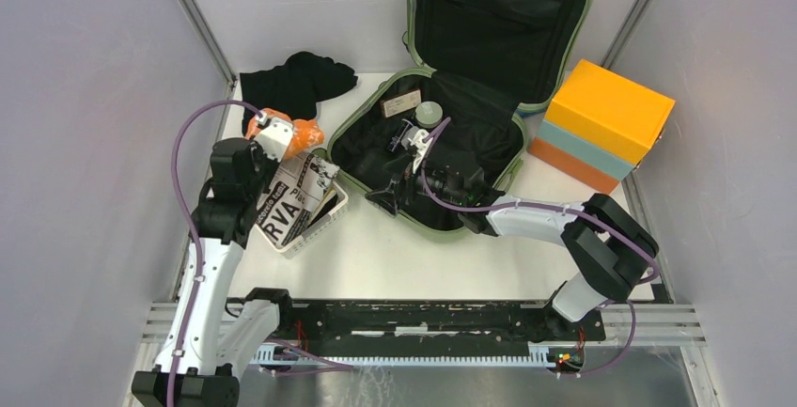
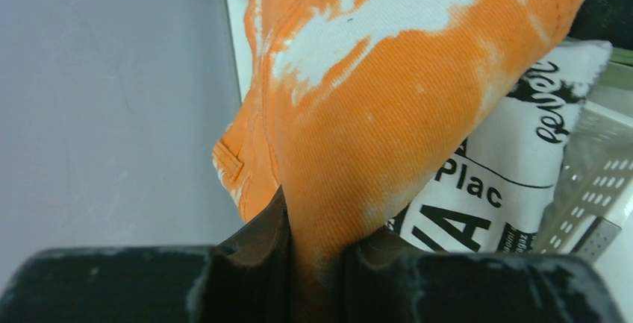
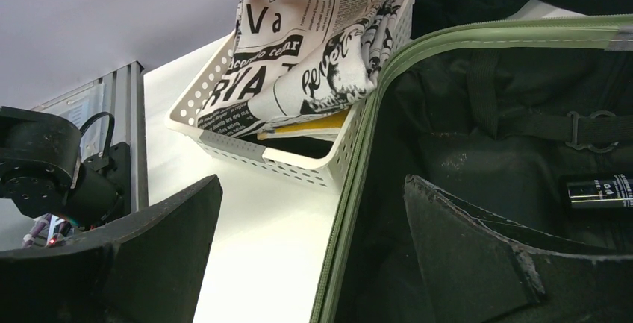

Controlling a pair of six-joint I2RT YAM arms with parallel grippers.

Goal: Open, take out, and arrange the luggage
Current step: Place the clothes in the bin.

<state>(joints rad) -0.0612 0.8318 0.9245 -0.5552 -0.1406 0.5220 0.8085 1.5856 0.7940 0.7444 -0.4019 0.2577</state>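
Observation:
The sage-green luggage [image 1: 498, 12] lies open at the table's middle back, its lid standing up and its black lining showing. Its zip rim shows in the right wrist view [image 3: 373, 129]. My left gripper [image 1: 282, 134] is shut on an orange-and-white cloth [image 1: 303, 134] and holds it over the white basket. The cloth is pinched between the jaws in the left wrist view [image 2: 388, 99]. My right gripper [image 1: 390, 195] is open and empty. It straddles the luggage's left rim [image 3: 312, 181], one finger over the table and one inside the shell.
A white perforated basket [image 1: 320, 224] left of the luggage holds a black-and-white printed cloth [image 1: 291, 200]. A black garment [image 1: 296, 83] lies at the back left. An orange and light-blue box [image 1: 601, 125] stands at the right. A card [image 1: 401, 103] and a pale round jar [image 1: 429, 114] lie in the shell.

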